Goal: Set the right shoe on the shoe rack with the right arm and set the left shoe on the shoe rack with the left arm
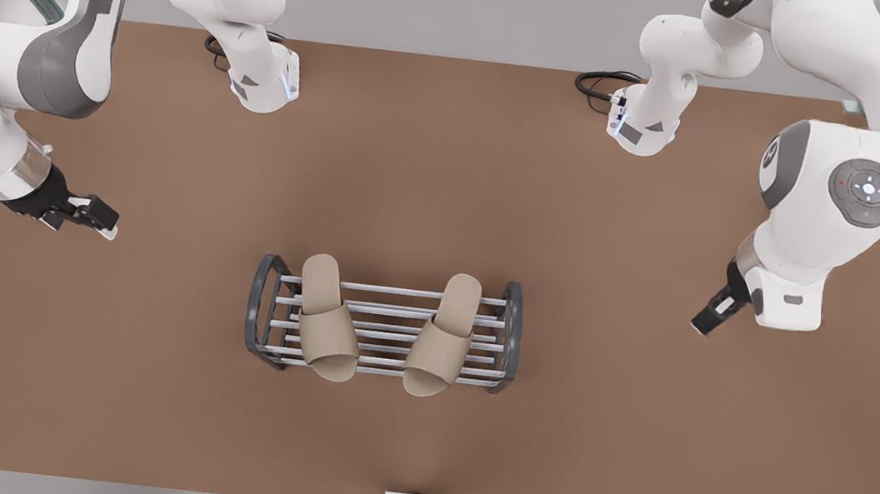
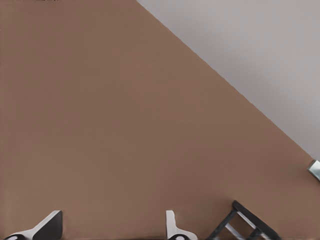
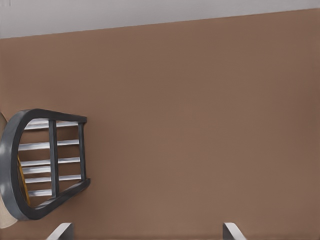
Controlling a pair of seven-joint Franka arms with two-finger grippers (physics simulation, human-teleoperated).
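Shoes (image 1: 328, 326) lie on the rack (image 1: 387, 333); the right end effector (image 1: 87, 214), released, hovers at the front view's left, and the left end effector (image 1: 710, 315), released, at its right.

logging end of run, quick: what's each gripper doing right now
Left gripper: open, holding nothing, off the low silver-barred shoe rack.
Right gripper: open, holding nothing, beside the rack's arched end.
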